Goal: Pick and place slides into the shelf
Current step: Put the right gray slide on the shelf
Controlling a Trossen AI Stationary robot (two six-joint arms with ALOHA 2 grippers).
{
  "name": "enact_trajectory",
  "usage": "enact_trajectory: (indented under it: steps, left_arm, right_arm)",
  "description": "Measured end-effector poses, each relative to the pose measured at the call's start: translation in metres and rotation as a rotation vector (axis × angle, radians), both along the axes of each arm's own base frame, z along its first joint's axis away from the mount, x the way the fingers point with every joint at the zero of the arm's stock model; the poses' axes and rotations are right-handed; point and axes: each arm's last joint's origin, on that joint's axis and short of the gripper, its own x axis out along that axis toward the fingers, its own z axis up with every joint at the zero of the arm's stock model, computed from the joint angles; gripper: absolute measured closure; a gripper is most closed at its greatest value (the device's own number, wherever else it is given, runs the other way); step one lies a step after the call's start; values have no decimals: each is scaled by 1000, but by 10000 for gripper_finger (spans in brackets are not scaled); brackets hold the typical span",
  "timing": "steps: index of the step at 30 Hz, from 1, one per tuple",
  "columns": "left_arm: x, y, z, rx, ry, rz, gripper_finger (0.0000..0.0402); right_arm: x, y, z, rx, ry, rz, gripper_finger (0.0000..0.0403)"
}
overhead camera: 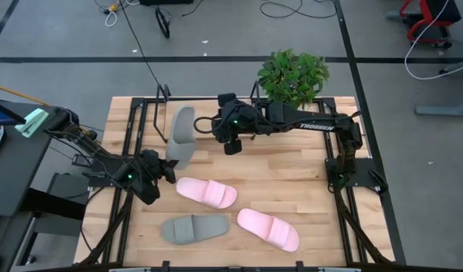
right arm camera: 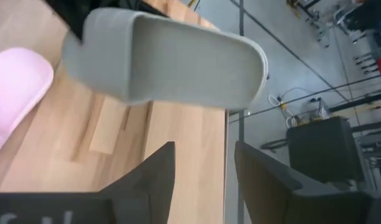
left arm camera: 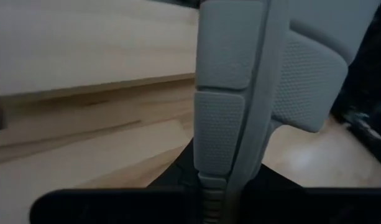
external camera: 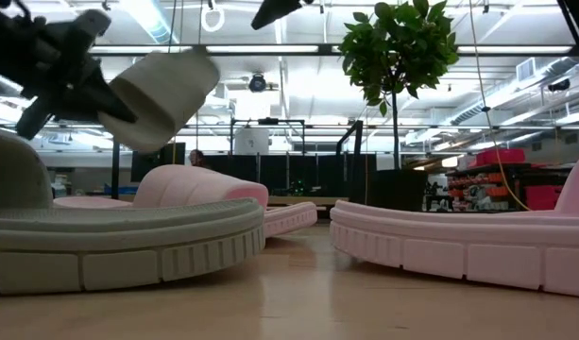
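My left gripper point(overhead camera: 163, 171) is shut on a grey slide point(overhead camera: 181, 136), which is lifted clear of the table. The slide also shows in the low view point(external camera: 161, 94) and the left wrist view point(left arm camera: 240, 93). My right gripper point(overhead camera: 228, 142) is open beside the slide's far end, and the right wrist view shows its fingers point(right arm camera: 159, 174) short of the slide point(right arm camera: 165, 59), touching nothing. Two pink slides point(overhead camera: 207, 193) point(overhead camera: 269, 229) and a second grey slide point(overhead camera: 195, 228) lie sole-down on the table. The shelf's black end frame point(overhead camera: 163, 97) stands at the far edge. My left gripper pinches the grey slide between its two fingers at its near end point(left arm camera: 210, 183), across the thickness of the sole. The fingers come level from the table's near left. The slide is held roughly sole-down, reaches away toward the far edge and is clear of the table.
A green plant in a pot point(overhead camera: 293, 75) stands at the far edge, right of the shelf. Black frame rails point(overhead camera: 344, 174) run along the table's left and right sides. Bare wood point(overhead camera: 284, 174) lies between the right gripper and the pink slides.
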Motion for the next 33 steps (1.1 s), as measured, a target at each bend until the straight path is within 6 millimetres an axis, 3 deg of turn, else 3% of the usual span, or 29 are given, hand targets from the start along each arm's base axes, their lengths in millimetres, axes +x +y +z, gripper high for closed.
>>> enact_trajectory:
  steps: [5,19,22,29,33]
  left_arm:
    - [-12,5,-3,-97,-53,85,364]
    - [-24,11,11,-179,-120,57,364]
    - [-25,13,-2,-220,-158,56,364]
    - [-31,18,-60,-370,-465,69,364]
    - [-27,21,-59,-328,-466,42,364]
  right_arm:
    - [-2,0,-2,6,30,-4,234]
    - [-2,1,-3,29,34,18,237]
    - [-2,1,-3,30,37,18,238]
    - [-3,1,-4,42,43,12,238]
    - [-3,1,-4,43,46,12,238]
